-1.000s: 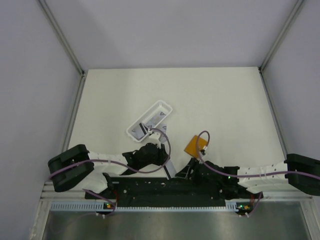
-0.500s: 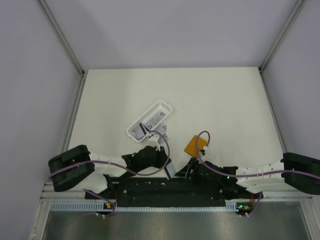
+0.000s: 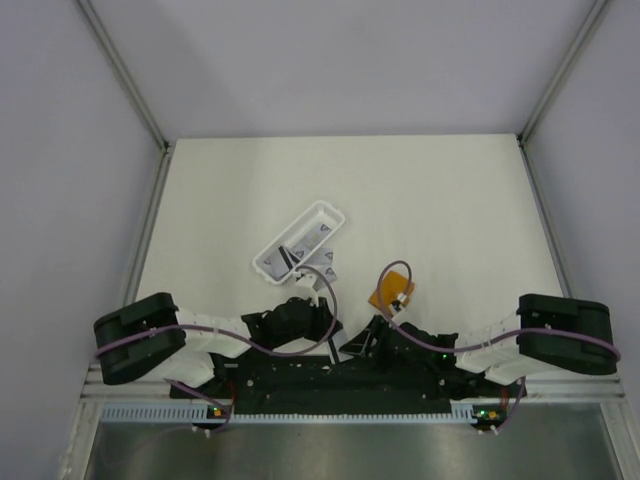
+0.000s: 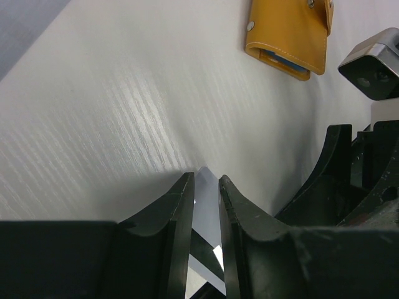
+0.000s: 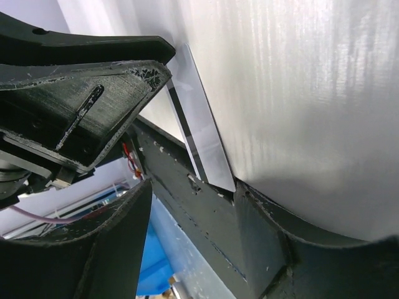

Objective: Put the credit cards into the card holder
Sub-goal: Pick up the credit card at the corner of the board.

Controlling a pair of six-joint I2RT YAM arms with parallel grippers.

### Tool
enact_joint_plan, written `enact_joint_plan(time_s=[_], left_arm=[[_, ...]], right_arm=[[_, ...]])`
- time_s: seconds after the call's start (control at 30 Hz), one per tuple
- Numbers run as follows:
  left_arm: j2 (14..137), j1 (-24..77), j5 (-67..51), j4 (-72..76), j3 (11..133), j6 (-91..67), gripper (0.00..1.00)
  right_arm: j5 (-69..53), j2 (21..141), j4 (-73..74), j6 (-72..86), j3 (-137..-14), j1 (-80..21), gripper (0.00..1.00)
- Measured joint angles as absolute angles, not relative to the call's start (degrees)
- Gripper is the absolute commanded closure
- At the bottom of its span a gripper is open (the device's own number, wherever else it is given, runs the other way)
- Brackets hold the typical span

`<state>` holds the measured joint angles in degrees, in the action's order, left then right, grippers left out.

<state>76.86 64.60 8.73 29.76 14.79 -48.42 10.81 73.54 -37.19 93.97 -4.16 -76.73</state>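
The white table (image 3: 430,190) stands inside pale grey walls (image 3: 300,60) with metal framing at the corners.

Top view: a long white tray (image 3: 270,263) lies slantwise left of centre with credit cards (image 3: 310,238) in it. The orange-tan card holder (image 3: 391,289) lies flat on the table, right of the tray and apart from it. The left arm (image 3: 200,335) and right arm (image 3: 480,345) both fold inward, and their ends meet low at the near edge, just below the holder.

Left wrist view: the left gripper (image 4: 207,180) has its fingers drawn close on a thin pale card (image 4: 206,202), which lies flat under the narrow gap. The holder lies at upper right with its opening facing the camera.

Right wrist view: the right gripper (image 5: 194,187) stands wide apart. The card shows a dark stripe along one edge. Its lower end reaches down between the spread fingers, hard by the right-hand one. Contact there cannot be determined.
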Motion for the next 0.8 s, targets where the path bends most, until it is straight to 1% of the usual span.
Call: enact_joint_plan(time_s=[0.2,0.4,0.5,0.67,0.77,0.8], left_arm=[[76.1,64.7,8.9,29.5,14.3,-49.0,0.71],[75.6,64.8,9.0,29.5,13.7,-49.6,0.71],[75.2,64.9,9.0,29.6,13.4,-49.7,0.71],[75.1,64.9,9.1,29.6,13.3,-49.8,0.71],[75.1,64.9,9.1,29.6,13.3,-49.9,0.72],[75.2,64.9,9.1,29.6,13.3,-49.9,0.72]], right_arm=[[10.0,79.2,-43.7,94.8,-4.2,-76.7,0.55],[9.9,80.5,-44.2,95.1,-4.2,-76.7,0.66],[9.8,80.8,-43.9,95.0,-4.1,-76.7,0.74],[9.7,81.5,-43.2,94.1,-4.1,-76.7,0.94],[9.6,82.3,-43.6,93.9,-4.1,-76.7,0.99],[9.5,82.7,-44.0,93.7,-4.1,-76.7,1.00]])
